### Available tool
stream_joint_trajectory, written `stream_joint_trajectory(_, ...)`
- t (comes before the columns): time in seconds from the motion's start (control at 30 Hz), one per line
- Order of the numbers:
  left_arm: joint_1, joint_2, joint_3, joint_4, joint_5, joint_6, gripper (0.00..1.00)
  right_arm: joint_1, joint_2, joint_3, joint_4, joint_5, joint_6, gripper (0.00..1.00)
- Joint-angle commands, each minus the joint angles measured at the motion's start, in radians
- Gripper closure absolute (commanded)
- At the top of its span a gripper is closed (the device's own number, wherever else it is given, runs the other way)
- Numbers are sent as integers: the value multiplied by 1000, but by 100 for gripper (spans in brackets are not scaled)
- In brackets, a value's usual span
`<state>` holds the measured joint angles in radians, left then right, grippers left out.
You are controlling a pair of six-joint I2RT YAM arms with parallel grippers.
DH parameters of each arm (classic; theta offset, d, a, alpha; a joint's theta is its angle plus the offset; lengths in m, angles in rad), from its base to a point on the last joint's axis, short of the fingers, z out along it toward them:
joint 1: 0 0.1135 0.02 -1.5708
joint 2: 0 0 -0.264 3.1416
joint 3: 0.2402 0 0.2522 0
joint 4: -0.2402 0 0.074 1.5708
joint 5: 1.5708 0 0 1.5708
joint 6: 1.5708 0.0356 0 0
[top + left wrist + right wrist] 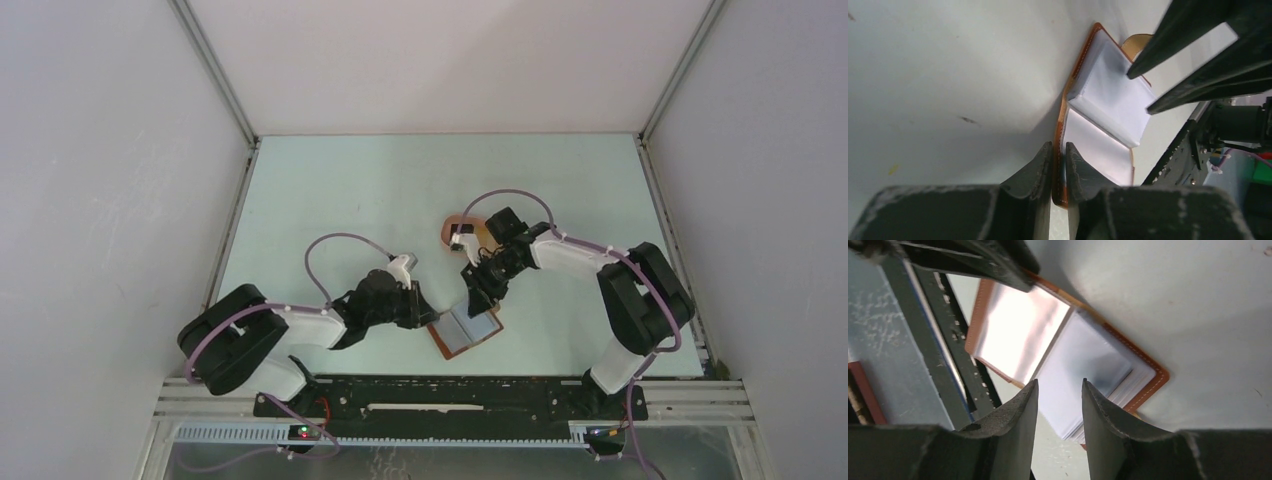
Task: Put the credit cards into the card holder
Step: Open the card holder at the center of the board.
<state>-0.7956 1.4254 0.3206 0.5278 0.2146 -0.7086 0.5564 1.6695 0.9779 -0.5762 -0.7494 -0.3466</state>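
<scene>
Card holder (468,330): reddish-brown, lying open with pale pockets up on the table (350,200), near edge, between the arms; left gripper (1058,150) pinched onto its left leather edge; right gripper (1059,384) just above the right-hand pockets, fingers parted, nothing between them.

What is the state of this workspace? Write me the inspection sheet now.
Surface: pale table, a few faint specks.
Job's things: card holder lies open near the front edge, inside facing up; credit cards not made out.
Clutter: oval tray, partly hidden behind the right arm.
Pincers: left pincer shut on the card holder's leather edge; right pincer open above it, holding nothing.
Cables: purple cables loop over each arm.
Surroundings: white walls; metal rail in front.
</scene>
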Motion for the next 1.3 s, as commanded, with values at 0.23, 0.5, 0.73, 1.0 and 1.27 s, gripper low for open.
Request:
stream_joint_trajectory(0.23, 5, 88, -38, 207, 60, -5, 100, 16, -11, 41, -34, 236, 10, 52)
stream_joint_trajectory(0.5, 8, 105, -47, 235, 50, -5, 100, 6, -36, 40, -70, 264, -11, 45)
stream_joint_trajectory(0.73, 9, 112, -61, 275, 45, -10, 100, 18, 31, 62, -121, 70, -11, 46)
stream_joint_trajectory(1.0, 13, 96, -93, 337, 39, -15, 100, -19, 60, 89, -132, -136, 32, 57)
stream_joint_trajectory(1.27, 13, 90, -107, 368, 37, -18, 100, -42, 98, 100, -132, -271, 49, 56)
